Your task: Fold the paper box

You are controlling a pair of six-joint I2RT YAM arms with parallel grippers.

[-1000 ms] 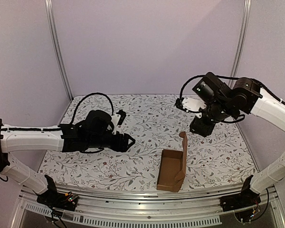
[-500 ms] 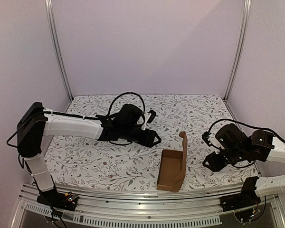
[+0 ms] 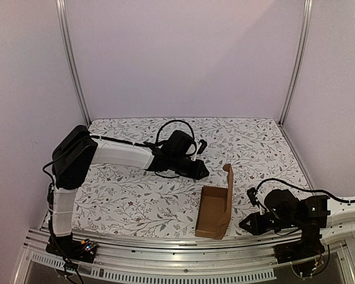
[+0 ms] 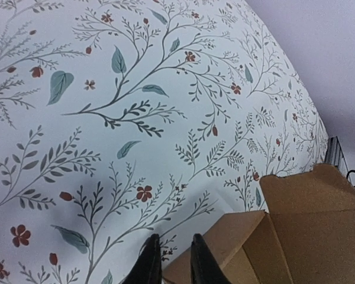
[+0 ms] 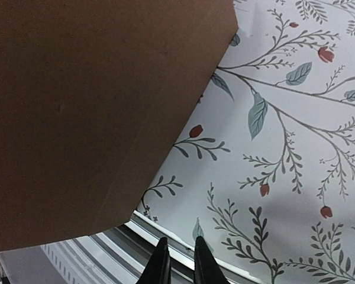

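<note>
While the brown die-cut cardboard paper box (image 3: 213, 212) sits on the floral-printed table cover (image 3: 130, 201), right of centre and close to the grooved aluminium rail (image 3: 165, 244) at the near edge, neither arm holds it.

Box: partly formed. The base lies flat with low walls raised round it, so it reads as a shallow open tray. One tall panel stands upright along its right side and ends in a curved tab (image 3: 228, 170) at the far top corner. No lid or cover panel lies over the tray (whether the low walls are locked by their tabs cannot be told from these views).

Left gripper (image 3: 202, 173): low over the cover, just beyond the box's far left corner. Its wrist view shows the black fingertips (image 4: 149, 261) narrowly parted, with nothing between them and cardboard just ahead.

Right gripper (image 3: 244, 226): near the rail, just right of the standing panel. Its fingertips (image 5: 161, 263) also stand with only a slim gap and carry nothing; the panel's plain outer face fills the upper left of that view.

Progress, as a judgement: the tray is shaped, roughly midway. What remains appears to be bringing the upright panel over and tucking its tab, then seating any loose flaps.
</note>
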